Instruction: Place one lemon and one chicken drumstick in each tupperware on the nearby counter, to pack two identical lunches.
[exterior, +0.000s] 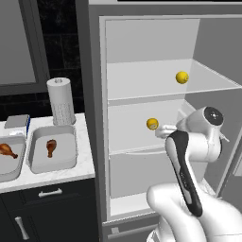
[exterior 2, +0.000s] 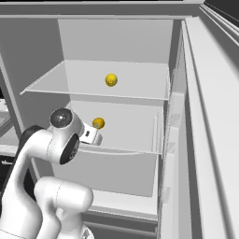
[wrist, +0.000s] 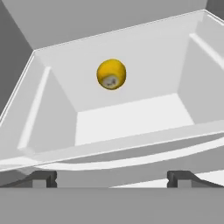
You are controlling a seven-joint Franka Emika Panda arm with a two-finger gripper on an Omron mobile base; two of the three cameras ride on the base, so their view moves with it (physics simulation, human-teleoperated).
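A: Where is the end effector (wrist: 112, 177)?

B: At the front edge of the middle shelf (exterior: 137, 142) of the open fridge (exterior 2: 186, 93). In the hand view its two dark fingertips (wrist: 41, 178) stand wide apart with nothing between them.

A: And the nearer lemon (exterior: 152, 124)?

B: It rests on that middle shelf, ahead of the fingertips and apart from them, nearer the back wall. The upper lemon (exterior: 182, 77) lies on the top shelf (exterior: 142, 90), towards its right side.

A: What about the tubs?

B: Both sit on the bench (exterior: 56, 175) left of the fridge. The right tupperware (exterior: 66, 163) holds a chicken drumstick (exterior: 51, 147); the left tupperware (exterior: 14, 170), cut by the picture edge, holds another drumstick (exterior: 7, 150). A paper towel roll (exterior: 61, 101) stands behind the right tub.
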